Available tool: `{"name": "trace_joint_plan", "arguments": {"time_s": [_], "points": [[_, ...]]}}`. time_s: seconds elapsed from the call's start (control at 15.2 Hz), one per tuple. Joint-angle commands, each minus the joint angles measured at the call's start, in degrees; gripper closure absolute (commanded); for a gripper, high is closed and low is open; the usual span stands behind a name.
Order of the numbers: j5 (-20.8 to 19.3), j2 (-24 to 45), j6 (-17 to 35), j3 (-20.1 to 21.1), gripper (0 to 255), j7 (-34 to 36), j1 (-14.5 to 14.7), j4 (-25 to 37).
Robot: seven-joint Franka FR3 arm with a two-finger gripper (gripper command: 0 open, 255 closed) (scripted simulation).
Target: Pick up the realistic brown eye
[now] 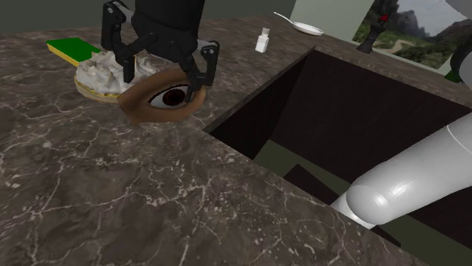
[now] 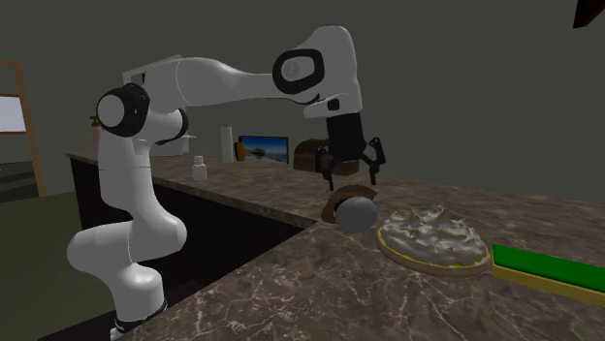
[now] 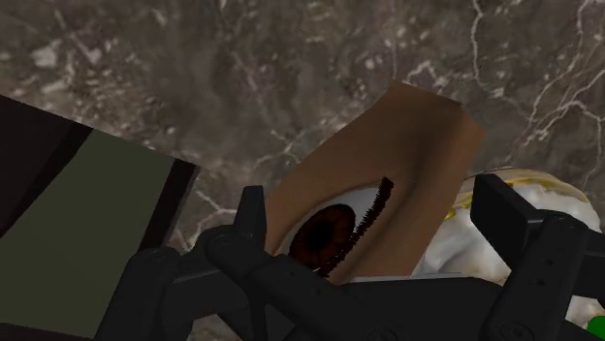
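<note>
Eye (image 1: 163, 97) on counter (image 1: 113, 196), just beside pie (image 1: 102, 75); sponge (image 1: 72, 49) behind pie; recess (image 1: 363, 113) at shoulder view's right.

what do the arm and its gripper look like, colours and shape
The arm is made of smooth, rounded white links with dark round caps at the joints. The gripper is all black, with two blocky, angular fingers on strut-like linkages. No cables or markings are visible.

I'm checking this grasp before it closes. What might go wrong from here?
The open gripper straddles the brown eye with one finger beside the cream-topped pie; closing could scrape the topping. The eye lies near the counter edge above the dark recess; a slipped pinch might push it over.
</note>
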Motion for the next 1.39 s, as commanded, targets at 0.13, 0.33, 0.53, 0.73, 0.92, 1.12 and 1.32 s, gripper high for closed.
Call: {"name": "trace_joint_plan", "arguments": {"time_s": [0.13, 0.33, 0.53, 0.73, 0.92, 1.12, 1.32], "points": [[-2.93, 3.1, 2.2, 2.24, 0, 3.87, -0.3, 0.35], [-2.07, 2.14, 4.6, 1.83, 0, 3.35, -0.21, -2.62], [-1.69, 1.72, 5.84, 1.68, 0, 3.13, -0.16, -4.12], [-1.6, 1.63, 5.86, 1.62, 255, 3.06, -0.16, -4.19], [-1.63, 1.65, 5.86, 1.65, 255, 3.08, -0.16, -4.17], [-1.68, 1.71, 5.9, 1.68, 255, 3.12, -0.16, -4.18], [-1.91, 1.96, 5.06, 1.78, 255, 3.25, -0.22, -3.18]]}}
